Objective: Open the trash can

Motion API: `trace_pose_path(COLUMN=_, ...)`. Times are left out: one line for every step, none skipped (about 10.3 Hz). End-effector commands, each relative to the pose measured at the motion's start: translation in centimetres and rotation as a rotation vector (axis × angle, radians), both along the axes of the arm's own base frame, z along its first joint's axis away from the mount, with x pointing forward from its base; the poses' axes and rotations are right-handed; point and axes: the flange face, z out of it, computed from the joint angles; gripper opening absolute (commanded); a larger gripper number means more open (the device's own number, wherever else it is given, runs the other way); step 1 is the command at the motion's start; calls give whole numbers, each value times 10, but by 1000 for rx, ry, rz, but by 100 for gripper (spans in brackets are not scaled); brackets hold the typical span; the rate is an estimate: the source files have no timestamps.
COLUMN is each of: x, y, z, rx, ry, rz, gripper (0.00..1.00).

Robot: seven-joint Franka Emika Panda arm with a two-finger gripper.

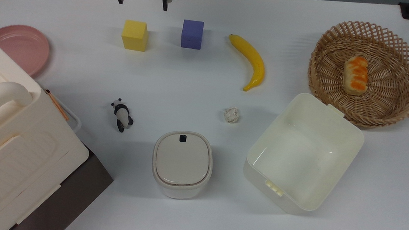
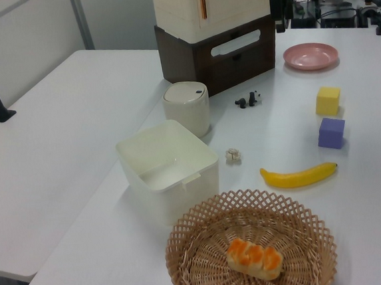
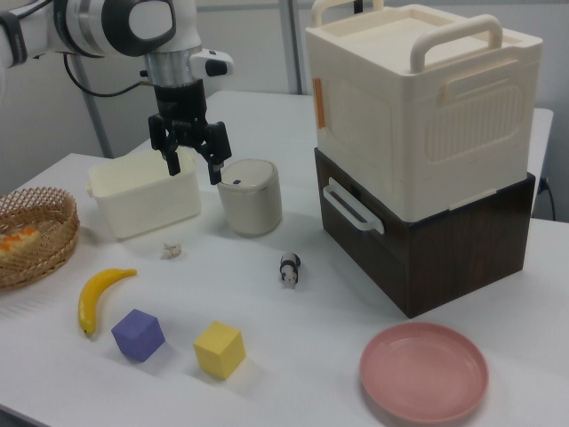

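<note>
The trash can point(image 1: 182, 164) is a small cream-white bin with rounded corners, standing near the front middle of the table in the top view. Its beige-grey lid point(image 1: 182, 158) lies flat and shut, with the small dark button point(image 1: 183, 138) at the lid's far edge. The bin is also in the left view point(image 2: 187, 108) and the right view point(image 3: 250, 196). My gripper point(image 1: 142, 1) hangs open and empty, high over the table's far edge, well away from the bin. In the right view the gripper point(image 3: 193, 169) points straight down, its fingers spread wide.
A lidless cream tub point(image 1: 297, 156) stands right of the bin in the top view, and a paper ball point(image 1: 232, 115) and a panda figure point(image 1: 122, 114) lie beyond it. Yellow cube point(image 1: 134, 35), purple cube point(image 1: 192, 34) and banana point(image 1: 252, 60) line the far side. A big handled box point(image 1: 2, 141) fills the top view's left.
</note>
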Motion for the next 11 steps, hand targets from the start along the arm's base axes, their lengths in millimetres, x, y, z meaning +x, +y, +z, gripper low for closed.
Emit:
trace_pose_path(x=-2, y=4, z=-5, rx=-5, ry=13, rz=24, gripper=100)
trace_pose_path(x=-3, y=4, z=-4, rx=-5, ry=13, rz=24, gripper=100)
trace_pose_path(x=-3, y=3, z=-4, rx=-5, ry=12, rz=22, gripper=100)
trace_pose_path(x=-3, y=2, z=-4, rx=-5, ry=10, rz=21, gripper=100)
trace_pose_path(x=-2, y=1, z=-4, rx=-5, ry=7, rz=19, gripper=100)
trace_pose_path(x=-2, y=1, z=-3, rx=-6, ry=4, rz=19, gripper=100)
trace_pose_path(x=-2, y=3, z=-4, rx=-9, ry=6, rz=23, gripper=100)
trace_pose_path(x=-2, y=4, z=-5, rx=-10, ry=7, rz=27, gripper=100)
trace_pose_path(x=-2, y=5, z=-5, rx=-13, ry=8, rz=29, gripper=100)
trace_pose_path(x=-2, y=5, z=-6, rx=-13, ry=9, rz=29, gripper=100)
trace_pose_path(x=-2, y=5, z=-6, rx=-13, ry=8, rz=31, gripper=100)
